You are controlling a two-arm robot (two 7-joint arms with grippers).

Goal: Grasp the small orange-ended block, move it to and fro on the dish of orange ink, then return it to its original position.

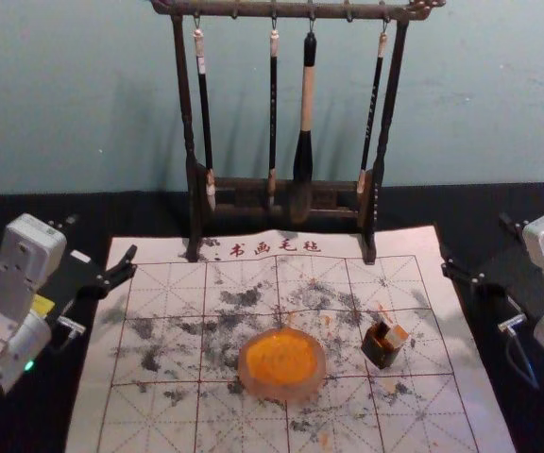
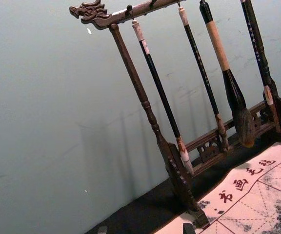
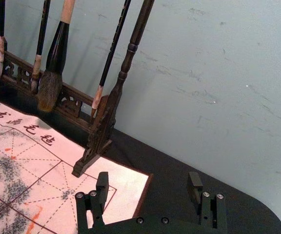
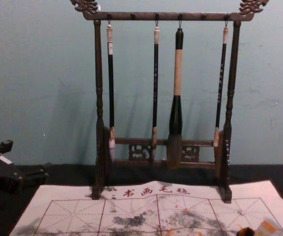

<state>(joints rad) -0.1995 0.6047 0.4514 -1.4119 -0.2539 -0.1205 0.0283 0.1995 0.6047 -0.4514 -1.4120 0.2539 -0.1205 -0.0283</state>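
Observation:
The round dish [image 1: 318,375] of orange ink [image 1: 281,357] rests on the mat's near half. To its right stands a small dark block [image 1: 380,349] with a pale, orange-stained end [image 1: 398,336] at its upper right; both also show at the chest view's lower right, with the orange end [image 4: 266,228] cut off by the edge. My left gripper [image 1: 102,236] hangs open off the mat's left side; its fingertips enter the left wrist view's bottom edge. Off the mat's right side is my right gripper [image 1: 475,243], open and empty, apart from the block; the right wrist view shows this gripper [image 3: 148,184] too.
A dark wooden rack [image 1: 189,123] with several hanging brushes stands across the mat's far edge. Ink smudges mark the white gridded mat [image 1: 159,429], which lies on a black table [image 1: 499,302]. A plain wall [image 1: 74,85] rises behind.

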